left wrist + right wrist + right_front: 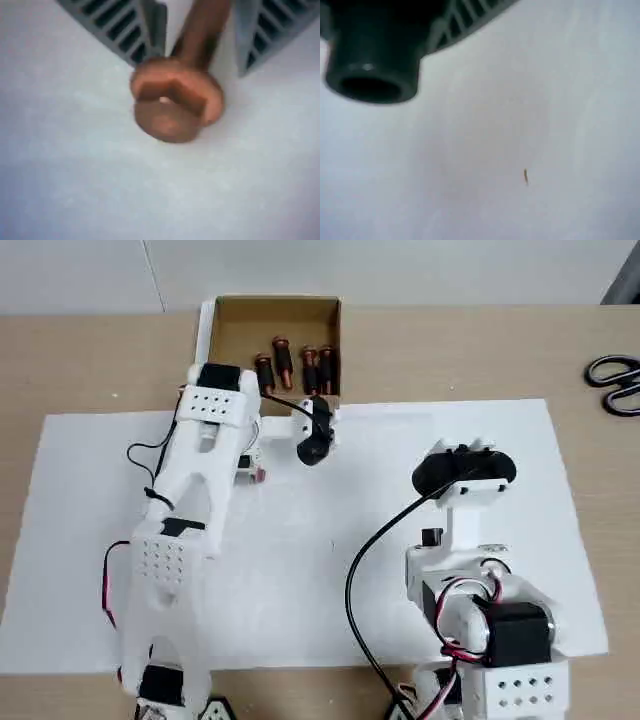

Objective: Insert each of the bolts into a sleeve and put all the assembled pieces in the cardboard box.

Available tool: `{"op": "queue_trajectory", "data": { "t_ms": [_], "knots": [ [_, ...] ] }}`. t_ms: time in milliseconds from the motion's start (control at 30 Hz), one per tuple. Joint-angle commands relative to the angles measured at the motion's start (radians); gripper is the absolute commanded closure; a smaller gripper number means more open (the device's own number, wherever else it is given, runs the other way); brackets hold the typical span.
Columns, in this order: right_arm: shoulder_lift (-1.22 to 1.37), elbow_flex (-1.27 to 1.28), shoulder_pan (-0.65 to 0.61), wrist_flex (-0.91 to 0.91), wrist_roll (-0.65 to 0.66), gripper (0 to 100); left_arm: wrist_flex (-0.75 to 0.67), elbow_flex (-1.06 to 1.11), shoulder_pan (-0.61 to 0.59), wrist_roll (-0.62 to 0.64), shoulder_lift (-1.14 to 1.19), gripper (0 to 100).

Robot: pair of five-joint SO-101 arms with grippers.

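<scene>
One wooden table (90, 350) carries everything, with a white paper sheet (330, 570) spread over its middle. On that sheet we have the left arm (190, 500) stretched out toward the far edge and the right arm (480, 580) folded nearer its own base.

At the sheet's far edge sits the cardboard box (275, 300). Four assembled pieces (283, 358), copper bolts in dark sleeves, lie side by side on its floor. We judge that part of the job done.

The left gripper (200, 60) is down at the paper, just in front of the box. Its jaws are slightly apart and straddle the shank of a copper bolt (175, 100), with thin strips of paper showing on either side. From this we judge it is not clamped. The bolt's flanged hex head lies at the sheet.

The right gripper (405, 22) is closed around a black sleeve (372, 75) and holds it above the paper with the open mouth outward, well apart from the bolt.

What is left, as we read it, is to grip this bolt, push it into the sleeve, and put that fifth piece in the box.
</scene>
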Motion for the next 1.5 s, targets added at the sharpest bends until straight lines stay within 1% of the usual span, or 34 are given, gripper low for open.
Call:
{"op": "queue_trajectory", "data": {
  "t_ms": [0,67,200,267,600,900,1333,1467],
  "knots": [
    [-0.008,-0.003,0.012,-0.024,-0.003,99.6,0.023,-0.021,-0.006,-0.222,-0.011,92],
    [-0.008,-0.003,0.012,-0.024,-0.003,99.6,0.023,-0.013,-0.003,-0.222,-0.011,92],
    [-0.008,-0.003,0.012,-0.024,-0.003,99.6,0.023,-0.013,0.003,-0.221,-0.012,97],
    [-0.008,-0.003,0.012,-0.024,-0.003,99.6,0.023,-0.012,0.008,-0.221,-0.017,98],
    [-0.008,-0.003,0.012,-0.024,-0.003,99.6,0.023,-0.008,0.060,-0.187,-0.011,98],
    [-0.008,-0.003,0.008,-0.024,-0.003,99.6,0.023,-0.042,0.051,-0.175,-0.021,100],
    [-0.010,-0.057,0.004,0.004,-0.002,99.6,0.025,-0.506,0.041,0.153,-0.021,100],
    [-0.010,-0.057,0.002,0.004,-0.002,99.6,0.025,-0.621,0.048,0.302,-0.021,100]
  ]
}}
